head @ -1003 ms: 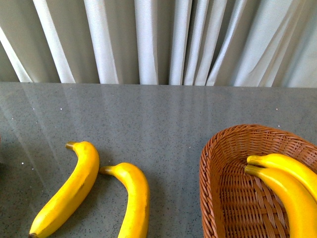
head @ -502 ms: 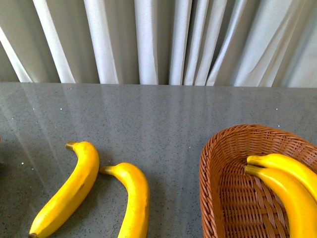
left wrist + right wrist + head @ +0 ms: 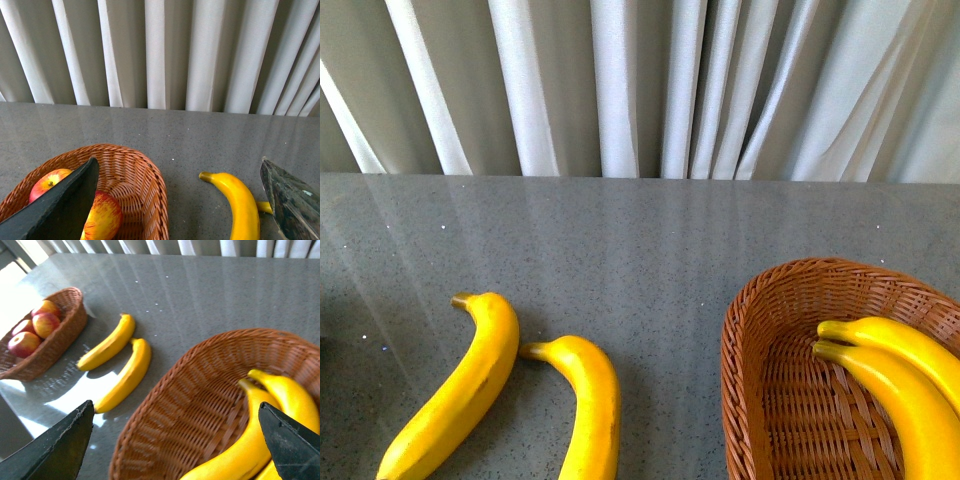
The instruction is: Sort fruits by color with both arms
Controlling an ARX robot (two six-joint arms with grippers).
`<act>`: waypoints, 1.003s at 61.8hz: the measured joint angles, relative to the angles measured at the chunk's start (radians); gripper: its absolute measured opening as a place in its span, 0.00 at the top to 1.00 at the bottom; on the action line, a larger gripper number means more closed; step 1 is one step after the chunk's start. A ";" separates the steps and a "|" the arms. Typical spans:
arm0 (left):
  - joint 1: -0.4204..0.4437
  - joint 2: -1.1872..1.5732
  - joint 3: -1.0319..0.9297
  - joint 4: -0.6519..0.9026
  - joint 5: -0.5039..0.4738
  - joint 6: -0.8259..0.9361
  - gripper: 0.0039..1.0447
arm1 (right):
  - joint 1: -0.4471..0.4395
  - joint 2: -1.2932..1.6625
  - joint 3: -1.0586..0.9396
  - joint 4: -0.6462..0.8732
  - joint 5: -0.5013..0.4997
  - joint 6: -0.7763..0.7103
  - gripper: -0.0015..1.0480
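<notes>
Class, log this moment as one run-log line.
left gripper open | right gripper open | apples in left basket | two bananas in right basket | two loose bananas on table

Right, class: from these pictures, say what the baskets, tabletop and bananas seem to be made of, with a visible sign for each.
Baskets: brown woven wicker or rattan, matte; interlaced strands show. Tabletop: grey speckled stone or composite, polished; it mirrors the curtain faintly. Bananas: uniformly yellow, very glossy skin, so possibly plastic replicas; real fruit can't be ruled out.
</notes>
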 joint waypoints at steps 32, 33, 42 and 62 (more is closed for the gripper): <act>0.000 0.000 0.000 0.000 0.000 0.000 0.09 | 0.588 0.806 0.703 -0.026 0.450 0.327 0.09; 0.000 0.000 0.000 0.000 0.000 0.000 0.09 | 0.603 0.837 0.738 -0.048 0.456 0.338 0.09; 0.000 0.000 0.000 0.000 0.000 0.000 0.09 | 0.669 0.982 0.918 -0.137 0.492 0.400 0.09; 0.000 0.000 0.000 0.000 0.000 0.000 0.09 | 0.785 1.215 1.275 -0.344 0.609 0.474 0.09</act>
